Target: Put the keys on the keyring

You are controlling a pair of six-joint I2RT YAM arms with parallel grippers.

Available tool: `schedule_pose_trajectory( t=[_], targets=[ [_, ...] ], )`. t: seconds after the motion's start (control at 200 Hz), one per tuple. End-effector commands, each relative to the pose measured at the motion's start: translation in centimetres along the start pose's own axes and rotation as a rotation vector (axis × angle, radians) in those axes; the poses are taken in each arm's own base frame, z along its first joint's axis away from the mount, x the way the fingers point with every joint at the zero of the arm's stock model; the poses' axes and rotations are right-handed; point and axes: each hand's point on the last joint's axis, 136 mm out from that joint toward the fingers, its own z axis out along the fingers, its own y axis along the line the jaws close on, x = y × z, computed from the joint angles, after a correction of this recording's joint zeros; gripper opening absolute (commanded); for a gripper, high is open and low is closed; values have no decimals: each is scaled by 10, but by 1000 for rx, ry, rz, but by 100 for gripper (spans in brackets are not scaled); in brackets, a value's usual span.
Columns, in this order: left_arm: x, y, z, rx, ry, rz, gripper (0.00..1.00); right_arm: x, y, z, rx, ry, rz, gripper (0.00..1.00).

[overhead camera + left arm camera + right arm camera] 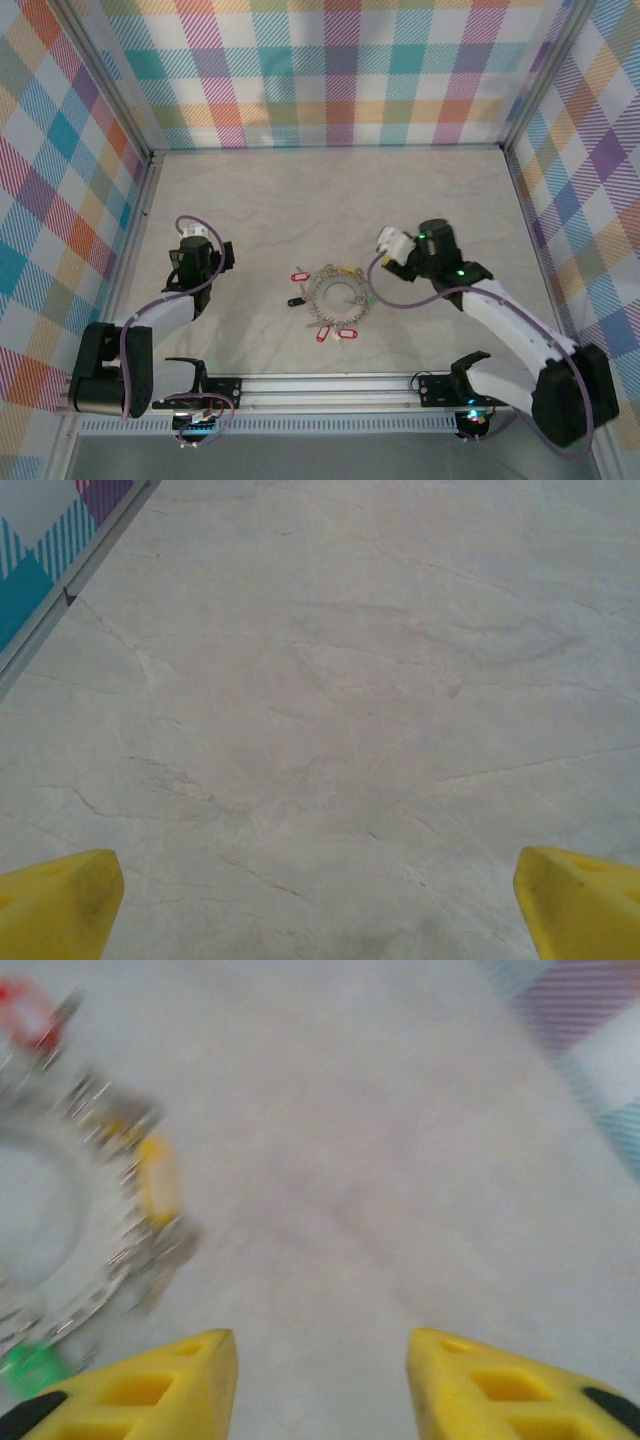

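A large, thin silvery keyring lies flat near the worktop's middle, toward the near edge. Small silvery keys fan outward around it like spokes. Their tags are red, black, green and yellow, too small to read. The right gripper hovers beside the ring's right side, fingers apart. The left gripper, near the left edge, is spread wide.

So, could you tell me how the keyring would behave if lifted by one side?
The keyring looks like thin metal, so it is probably stiff. The keys fan loosely around it, so they would likely dangle and swing.
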Motion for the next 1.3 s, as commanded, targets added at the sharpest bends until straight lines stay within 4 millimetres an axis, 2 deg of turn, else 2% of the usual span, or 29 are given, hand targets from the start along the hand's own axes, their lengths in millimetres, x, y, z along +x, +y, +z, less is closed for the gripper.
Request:
schedule_pose_trajectory(
  t=[0.0,0.015,0.04,0.06,0.075,0.09,0.19,0.24,0.33,0.365,0.485,0.555,0.585,0.63,0.68,0.72,0.775,1.19,1.295],
  targets=[
    [-17,-4,1,27,-93,-9,100,-15,-31,-9,84,-207,283,56],
    [-18,-5,2,32,-99,-6,100,-12,-37,-10,109,-214,318,57],
    [-20,-6,3,40,-106,-4,100,-8,-47,-13,153,-237,365,73],
    [-22,-8,4,48,-114,-2,100,-2,-54,-14,188,-251,405,80],
    [-22,-10,4,56,-118,-1,100,2,-60,-16,216,-261,439,95],
    [-22,-12,5,63,-123,0,100,7,-65,-17,242,-269,470,100],
    [-27,-21,10,109,-140,2,100,49,-90,-17,388,-277,654,100],
    [-27,-26,15,125,-123,10,100,70,-94,-14,421,-269,710,100],
    [-27,-30,17,146,-119,-12,100,90,-97,-4,457,-252,729,100],
    [-35,-33,13,170,-192,-47,100,94,-100,0,473,-254,738,100],
    [-16,-38,18,167,-225,-31,100,99,-108,13,485,-244,714,100],
    [-11,-43,25,178,-217,-9,100,118,-110,28,500,-231,743,100],
    [-9,-45,28,177,-186,3,100,117,-115,32,511,-253,732,100],
    [-11,-45,32,165,-174,3,100,122,-110,37,472,-175,753,100],
    [-10,-39,38,123,-138,-14,100,119,-116,39,485,-196,739,100],
    [-11,-33,42,103,-127,-40,100,127,-117,39,504,-151,774,100],
    [-12,-32,43,113,-124,-48,100,135,-129,36,576,-127,819,100],
    [-11,-32,42,113,-123,-45,100,134,-127,37,570,-117,811,100],
    [-11,-32,42,113,-122,-43,100,129,-123,42,522,-117,796,100]
  ],
)
